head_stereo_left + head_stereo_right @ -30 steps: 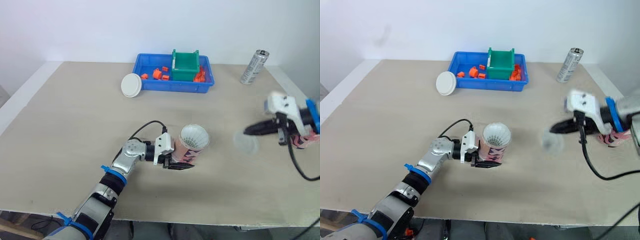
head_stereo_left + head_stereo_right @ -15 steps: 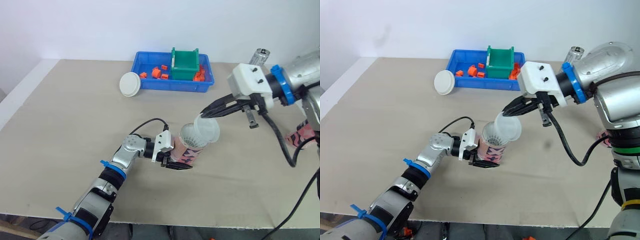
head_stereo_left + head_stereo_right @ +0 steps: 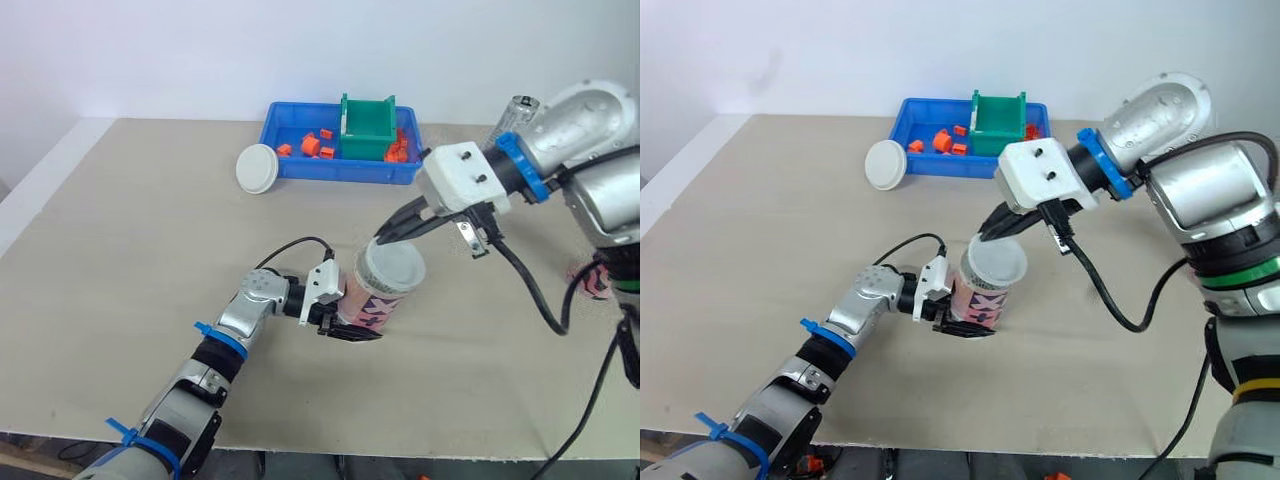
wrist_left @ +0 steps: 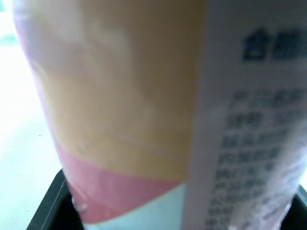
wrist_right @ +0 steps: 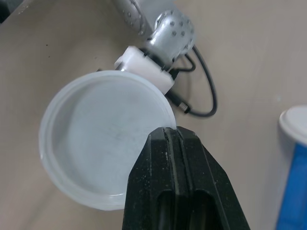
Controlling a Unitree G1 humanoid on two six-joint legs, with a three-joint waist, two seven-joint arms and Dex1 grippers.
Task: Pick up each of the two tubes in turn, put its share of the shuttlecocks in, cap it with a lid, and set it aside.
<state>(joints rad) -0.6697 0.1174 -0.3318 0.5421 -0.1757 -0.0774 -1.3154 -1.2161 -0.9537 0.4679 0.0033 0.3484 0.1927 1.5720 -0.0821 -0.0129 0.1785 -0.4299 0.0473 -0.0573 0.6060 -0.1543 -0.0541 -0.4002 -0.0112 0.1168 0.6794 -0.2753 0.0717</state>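
Note:
A pink patterned tube [image 3: 380, 303] stands upright at the table's middle, with my left gripper [image 3: 352, 312] shut around its lower wall; the tube's wall [image 4: 144, 110] is very close in the left wrist view. A translucent lid [image 3: 394, 268] sits over the tube's mouth and hides the shuttlecocks inside. My right gripper [image 3: 386, 236] is shut on the lid's far rim, pinching it [image 5: 103, 163] from above. A second pink tube [image 3: 597, 281] shows at the far right behind my right arm. A white lid [image 3: 257, 168] lies beside the blue bin.
A blue bin [image 3: 330, 170] with orange parts and a green box [image 3: 368, 126] sits at the back centre. A silver can [image 3: 518, 108] stands at the back right, partly behind my right arm. Bare table stretches to the left and front.
My right gripper carried the translucent lid from the right side of the table across to the held tube and raised it over the mouth. The left gripper kept hold of the tube.

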